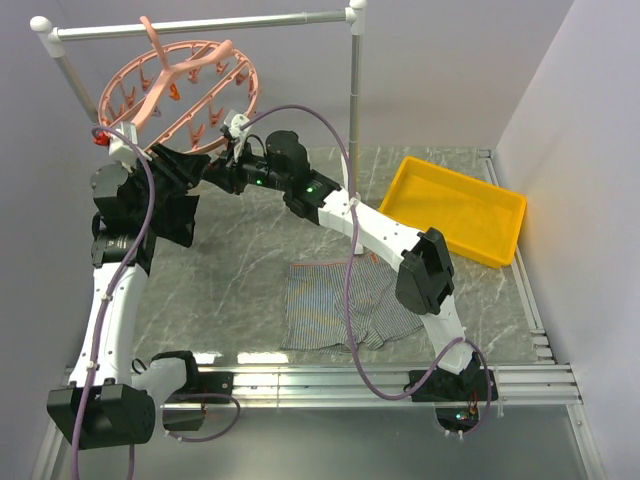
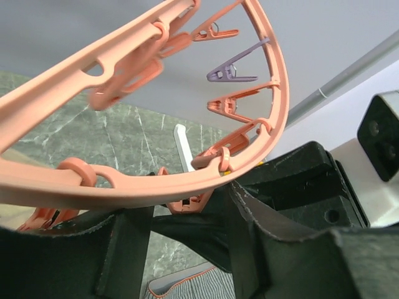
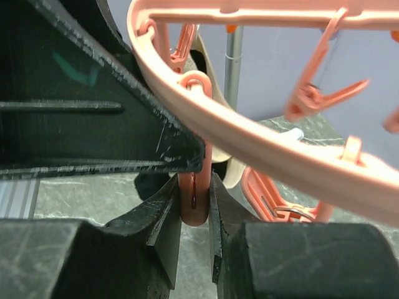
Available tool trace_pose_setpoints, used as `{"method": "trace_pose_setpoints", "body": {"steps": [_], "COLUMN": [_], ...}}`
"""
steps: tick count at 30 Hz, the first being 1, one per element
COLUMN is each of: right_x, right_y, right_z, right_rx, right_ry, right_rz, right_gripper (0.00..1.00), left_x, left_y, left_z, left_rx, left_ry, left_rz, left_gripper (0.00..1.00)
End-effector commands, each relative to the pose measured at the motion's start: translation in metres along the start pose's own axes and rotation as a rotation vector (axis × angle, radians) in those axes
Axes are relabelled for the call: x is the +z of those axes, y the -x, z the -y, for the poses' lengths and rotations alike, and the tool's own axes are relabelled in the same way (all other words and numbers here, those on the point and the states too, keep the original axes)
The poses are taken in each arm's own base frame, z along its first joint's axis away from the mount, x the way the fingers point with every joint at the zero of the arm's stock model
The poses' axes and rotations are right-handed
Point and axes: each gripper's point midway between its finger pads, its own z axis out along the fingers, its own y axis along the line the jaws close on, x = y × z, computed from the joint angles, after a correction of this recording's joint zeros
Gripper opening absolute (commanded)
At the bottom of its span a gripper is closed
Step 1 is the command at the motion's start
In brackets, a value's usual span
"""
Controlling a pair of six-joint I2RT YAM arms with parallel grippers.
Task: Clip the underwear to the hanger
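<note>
The underwear point(image 1: 325, 305), grey striped shorts, lies flat on the marble table, apart from both grippers; a corner of it shows in the left wrist view point(image 2: 199, 288). The hanger point(image 1: 180, 95), a salmon-pink ring with clips, hangs from the rail at the back left. My right gripper point(image 1: 224, 172) is at the ring's near rim point(image 3: 262, 143) and is shut point(image 3: 194, 205) on a dangling pink clip point(image 3: 194, 190). My left gripper point(image 1: 195, 168) is right beside it under the same rim point(image 2: 124, 187), with its jaws point(image 2: 190, 249) about half open and holding nothing. A pink clip point(image 2: 187, 202) hangs just above them.
A grey metal rail point(image 1: 200, 25) on two posts carries the ring; its right post point(image 1: 354, 100) stands behind the right arm. A yellow tray point(image 1: 455, 205) sits at the back right. A purple cable point(image 1: 348, 330) hangs across the underwear. One lilac clip point(image 2: 227, 71) hangs on the ring.
</note>
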Motion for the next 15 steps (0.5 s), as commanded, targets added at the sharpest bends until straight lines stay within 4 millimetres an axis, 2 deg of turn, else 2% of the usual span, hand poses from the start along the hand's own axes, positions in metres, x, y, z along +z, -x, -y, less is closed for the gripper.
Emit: {"method": "trace_pose_setpoints", "body": {"steps": [1,11,15], "right_x": [-0.003,-0.006,-0.006], "right_y": [0.033,0.023,0.026], "right_z": [-0.006,-0.014,-0.017], "right_rx": [-0.069,-0.102,-0.107], "right_ry": [0.003,0.015,0.018], "right_rz": [0.085,0.069,0.074], "right_gripper": [0.0,0.0,0.0], "left_x": [0.0,0.001,0.002], "left_y": [0.028,0.032,0.032], "left_z": [0.015,0.014,0.015], "left_rx": [0.027,0.028,0.032], "left_ry": [-0.026,-0.021,-0.029], "left_rz": [0.096,0.114,0.116], "left_gripper": [0.51,0.49,0.34]}}
